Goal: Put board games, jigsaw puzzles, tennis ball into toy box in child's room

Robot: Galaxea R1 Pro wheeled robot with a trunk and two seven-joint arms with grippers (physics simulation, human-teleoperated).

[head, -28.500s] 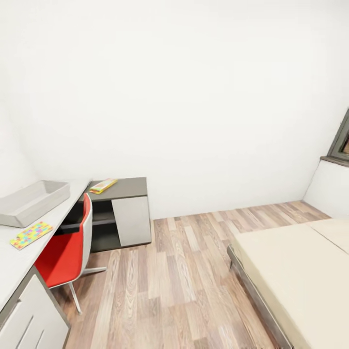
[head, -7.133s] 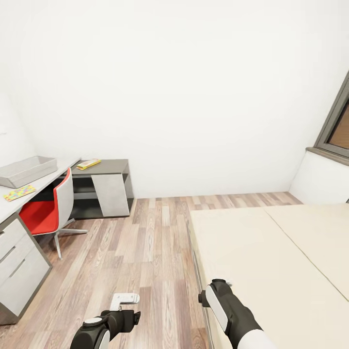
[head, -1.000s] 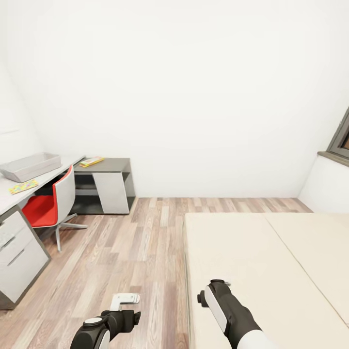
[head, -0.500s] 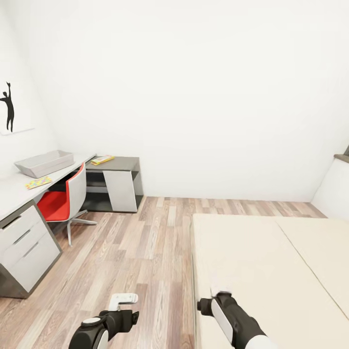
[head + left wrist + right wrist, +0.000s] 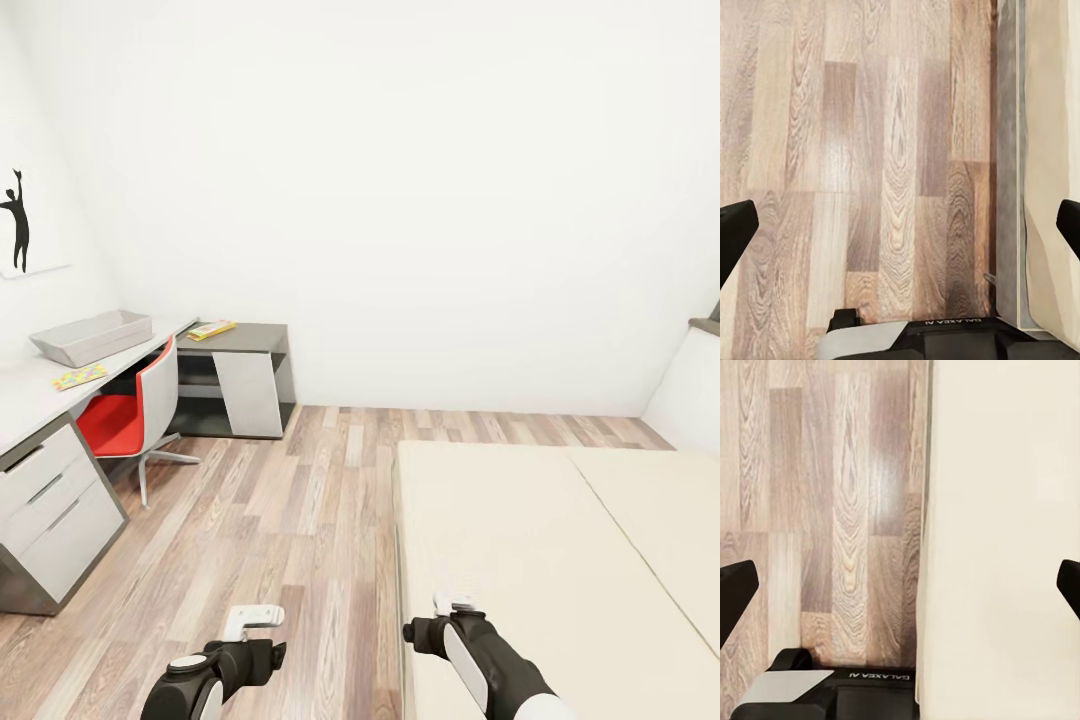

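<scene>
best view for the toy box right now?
Head view: the toy box sits whole on the table at far left, small but unobstructed, beside a jigsaw puzzle. Both wrist views look down at wood floor and the bed edge, no box there.

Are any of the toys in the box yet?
None that I can see. The toy box sits on the table, its inside hidden from here. One jigsaw puzzle lies beside it, and a flat game box on the far end. Both the left gripper and right gripper are open and hold nothing. All the tidying remains.
</scene>
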